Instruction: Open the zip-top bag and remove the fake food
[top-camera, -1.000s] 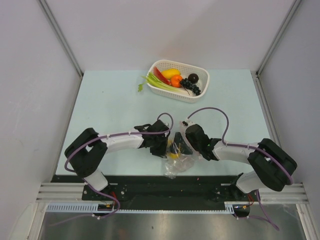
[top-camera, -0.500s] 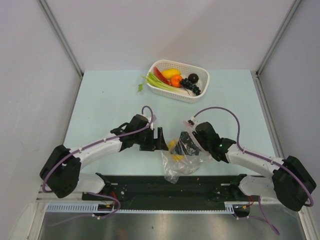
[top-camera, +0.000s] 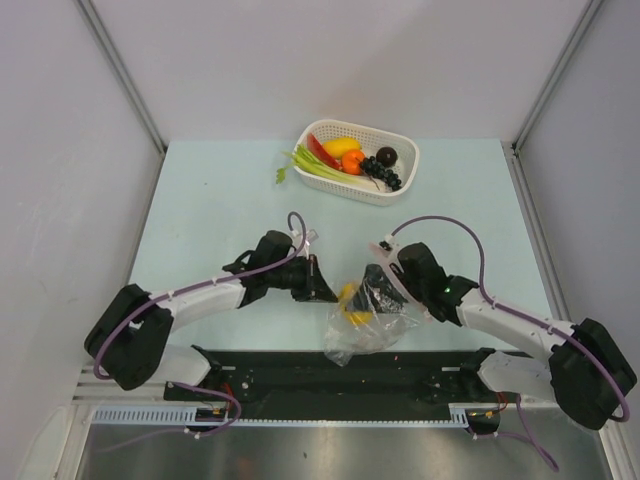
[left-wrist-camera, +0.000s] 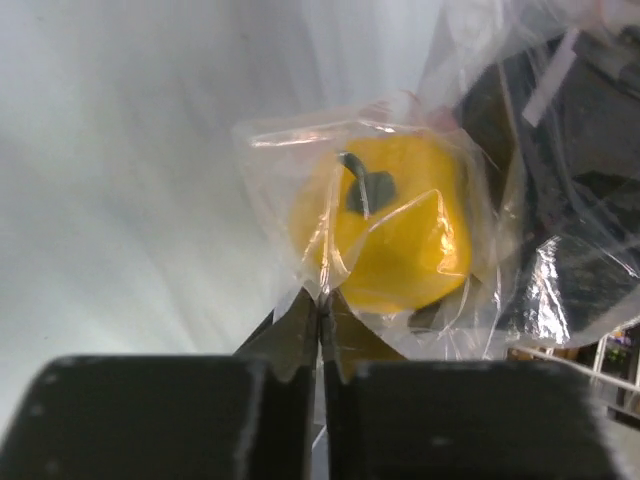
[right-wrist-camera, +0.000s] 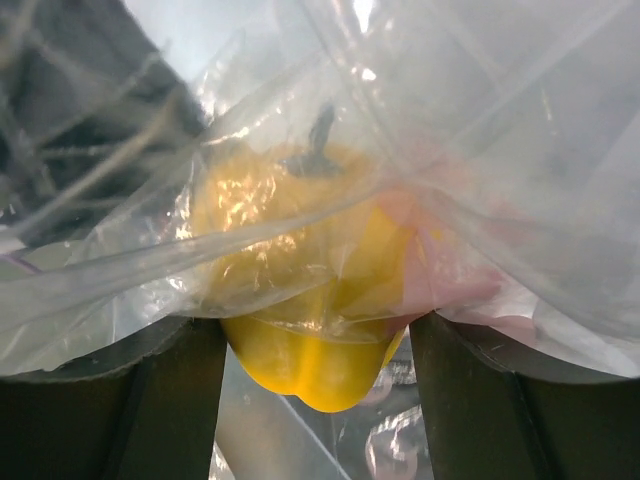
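Observation:
The clear zip-top bag (top-camera: 358, 328) is held up above the table's near edge, with a yellow plastic pepper (top-camera: 349, 301) inside. My left gripper (top-camera: 322, 284) is at the bag's left side. In the left wrist view its jaws (left-wrist-camera: 320, 300) are shut, pinching the bag's film (left-wrist-camera: 290, 215) just below the pepper (left-wrist-camera: 395, 235). My right gripper (top-camera: 383, 296) is at the bag's right side. In the right wrist view its fingers (right-wrist-camera: 312, 328) stand wide apart with the pepper (right-wrist-camera: 310, 360) filling the gap between them. Film and the pink zip strip (right-wrist-camera: 450, 275) drape over the fingers.
A white perforated basket (top-camera: 408, 172) stands at the back of the table. It holds a lemon (top-camera: 342, 146), an orange (top-camera: 352, 162), a dark round fruit (top-camera: 386, 156), a red piece (top-camera: 320, 150) and a green stalk (top-camera: 314, 168). White walls enclose the table.
Half a second ago my left gripper stood slightly open just left of the bag; now it has shut on the film. The right gripper stayed at the bag.

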